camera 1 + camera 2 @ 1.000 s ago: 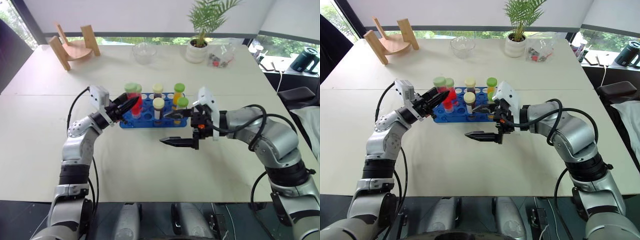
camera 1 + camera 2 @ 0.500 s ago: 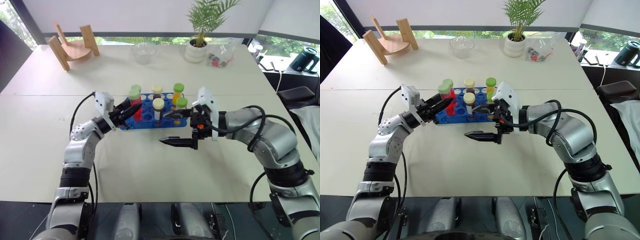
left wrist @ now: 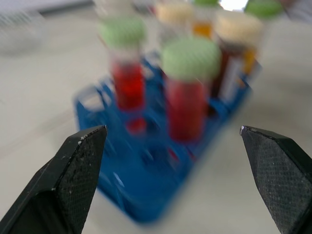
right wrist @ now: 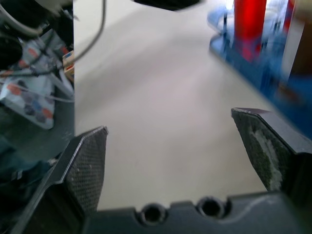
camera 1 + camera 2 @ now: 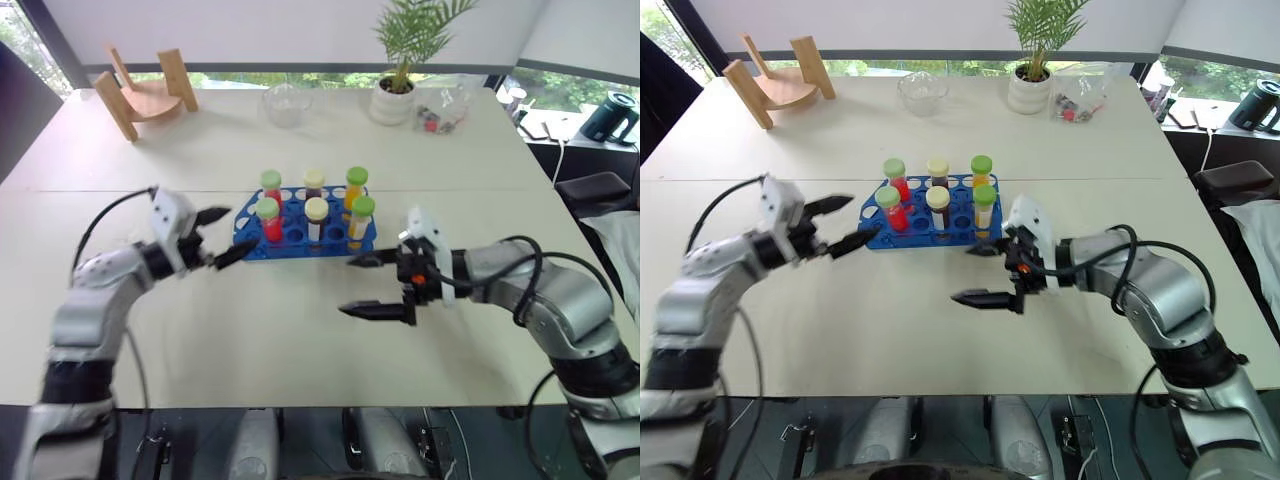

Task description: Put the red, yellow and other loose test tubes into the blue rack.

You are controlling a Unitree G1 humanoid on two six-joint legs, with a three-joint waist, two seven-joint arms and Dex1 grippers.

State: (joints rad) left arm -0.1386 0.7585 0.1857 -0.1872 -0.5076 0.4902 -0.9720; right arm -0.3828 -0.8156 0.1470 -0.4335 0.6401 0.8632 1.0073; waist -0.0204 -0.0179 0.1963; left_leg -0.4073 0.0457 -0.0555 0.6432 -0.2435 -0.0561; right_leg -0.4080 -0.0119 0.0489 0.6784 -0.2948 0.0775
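Standing wide open and empty just beside the blue rack (image 5: 305,222), left gripper (image 5: 222,240) risks clipping seated tubes; right gripper (image 5: 375,285) likewise spread, empty.

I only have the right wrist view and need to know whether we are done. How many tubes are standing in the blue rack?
Observer: Six clear capped test tubes stand upright in the bright blue plastic rack. Two hold red liquid, two dark brown, and two orange or yellow.
Operator: Is the left end effector carrying another one?
Observer: No. The left end effector is open with nothing between its fingers, close to the rack's left end.
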